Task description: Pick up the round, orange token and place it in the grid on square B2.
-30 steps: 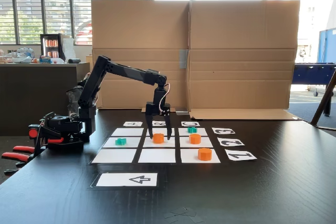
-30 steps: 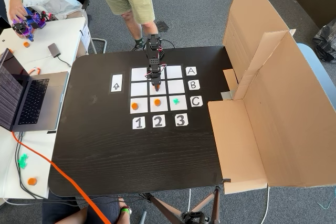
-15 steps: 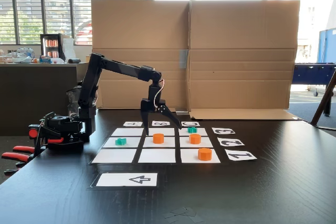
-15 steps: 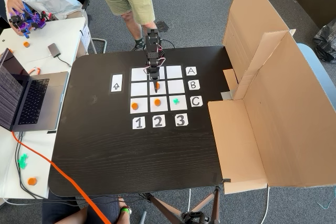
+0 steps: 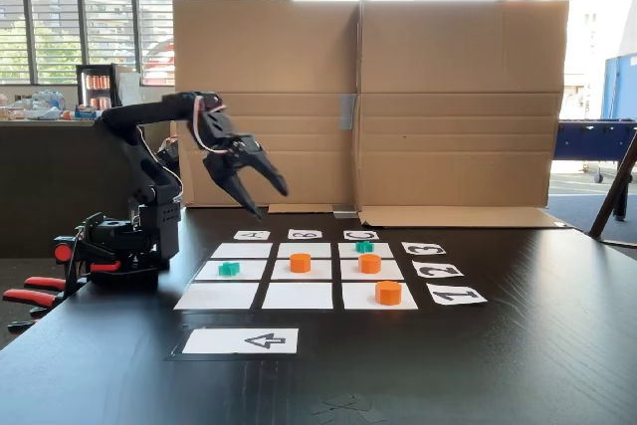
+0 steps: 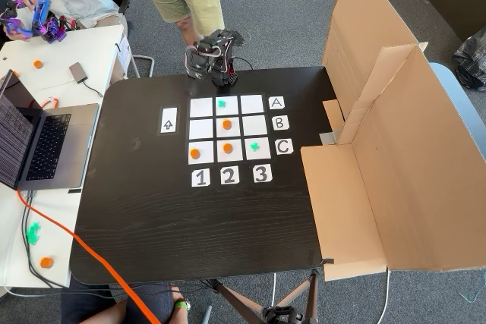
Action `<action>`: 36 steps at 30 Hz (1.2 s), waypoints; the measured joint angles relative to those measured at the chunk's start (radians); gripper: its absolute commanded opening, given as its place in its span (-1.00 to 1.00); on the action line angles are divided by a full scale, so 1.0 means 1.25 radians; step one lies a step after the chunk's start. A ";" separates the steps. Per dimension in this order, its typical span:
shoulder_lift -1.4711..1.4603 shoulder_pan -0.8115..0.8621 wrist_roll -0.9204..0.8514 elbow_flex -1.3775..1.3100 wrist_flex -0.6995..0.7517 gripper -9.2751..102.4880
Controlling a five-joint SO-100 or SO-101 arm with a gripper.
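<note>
Gaping end effector (image 5: 267,198) aloft; orange token (image 5: 300,263) on B2 (image 5: 320,269).

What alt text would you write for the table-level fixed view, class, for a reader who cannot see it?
A black robot arm at the left holds its open pincer raised, clear of the grid. Orange tokens sit on the centre square, the square right of it and the near right square; two teal tokens also sit on squares.

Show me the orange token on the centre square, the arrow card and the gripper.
Orange token (image 5: 300,263), fixed view from the table's side: its front wall.
Arrow card (image 6: 168,121), fixed view from above: the card's middle.
Gripper (image 5: 267,200), fixed view from the side: between its fingertips.
</note>
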 measured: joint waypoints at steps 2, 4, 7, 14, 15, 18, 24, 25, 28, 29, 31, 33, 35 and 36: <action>0.094 0.135 -0.009 0.067 -0.071 -0.84; 0.201 0.260 -0.012 0.162 -0.151 -0.84; 0.364 0.447 -0.032 0.320 -0.226 -0.85; 0.644 0.740 -0.058 0.607 -0.249 -0.85; 0.655 0.765 -0.060 0.628 -0.252 -0.85; 0.655 0.788 -0.065 0.699 -0.288 -0.85; 0.657 0.796 -0.071 0.741 -0.319 -0.84; 0.659 0.796 -0.071 0.741 -0.319 -0.84; 0.659 0.798 -0.071 0.741 -0.319 -0.84; 0.659 0.798 -0.071 0.741 -0.319 -0.84; 0.659 0.798 -0.071 0.741 -0.319 -0.84; 0.659 0.798 -0.071 0.741 -0.319 -0.84; 0.659 0.798 -0.071 0.741 -0.319 -0.84; 0.659 0.798 -0.071 0.741 -0.319 -0.84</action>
